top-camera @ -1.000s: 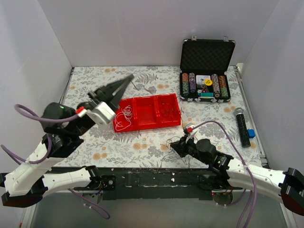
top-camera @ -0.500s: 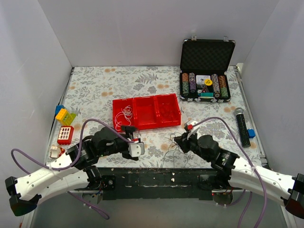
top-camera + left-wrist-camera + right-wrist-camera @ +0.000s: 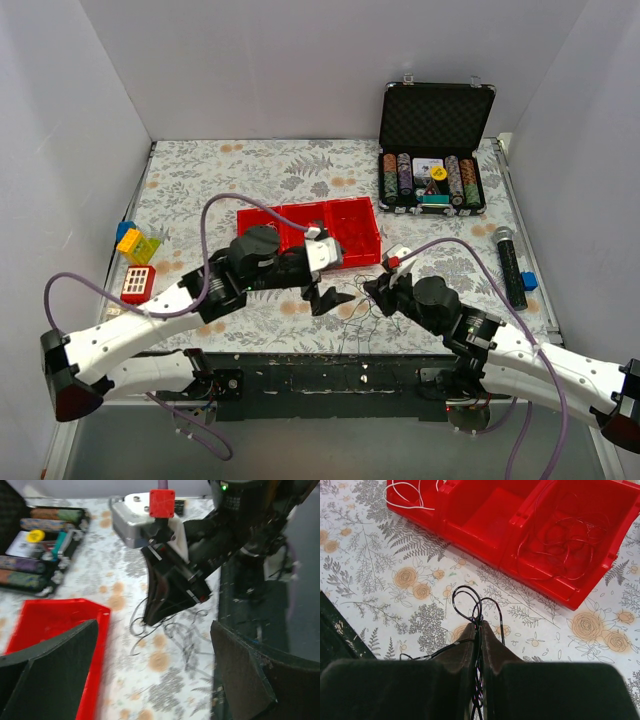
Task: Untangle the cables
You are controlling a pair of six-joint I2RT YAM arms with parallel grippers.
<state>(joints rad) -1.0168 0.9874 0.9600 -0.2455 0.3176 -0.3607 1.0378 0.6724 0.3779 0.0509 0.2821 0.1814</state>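
Clearly, black cables (image 3: pixel 478 614), pinched in right gripper (image 3: pixel 479 626)

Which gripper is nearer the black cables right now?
Right. The right gripper pinches the black cables; the left gripper hangs open just left of them.

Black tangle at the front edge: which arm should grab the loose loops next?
Left. The left claw is open, empty, and sits right beside the black cables. The right claw is shut on part of them, so it likely serves better as the anchor while the left pulls loops free.
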